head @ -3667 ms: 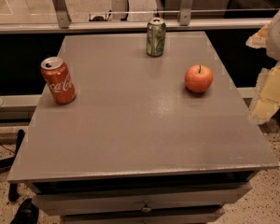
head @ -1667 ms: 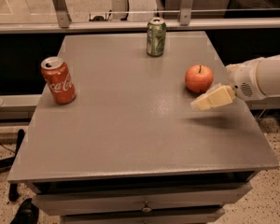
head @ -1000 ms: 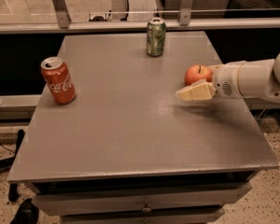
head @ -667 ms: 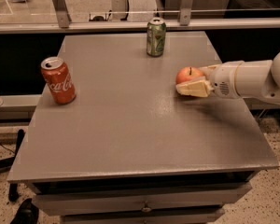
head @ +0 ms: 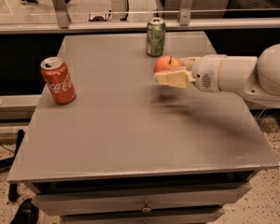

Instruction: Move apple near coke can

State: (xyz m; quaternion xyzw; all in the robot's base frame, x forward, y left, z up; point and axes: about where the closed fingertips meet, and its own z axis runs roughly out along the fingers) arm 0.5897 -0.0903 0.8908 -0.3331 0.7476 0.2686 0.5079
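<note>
The red-orange apple (head: 165, 63) is held in my gripper (head: 173, 69), above the grey table (head: 130, 139), right of its middle; a blurred shadow lies on the table beneath it. One cream finger (head: 171, 78) crosses in front of the apple, the other shows behind it. The arm reaches in from the right. The red coke can (head: 59, 80) stands upright near the table's left edge, well apart from the apple.
A green can (head: 156, 37) stands upright at the table's back edge, just behind the apple. A metal railing (head: 130, 26) runs behind the table. The table has drawers at its front. Floor shows on both sides.
My gripper came in from the right, closed on the apple and has lifted it off the table, carrying it left. The cans have not moved.
</note>
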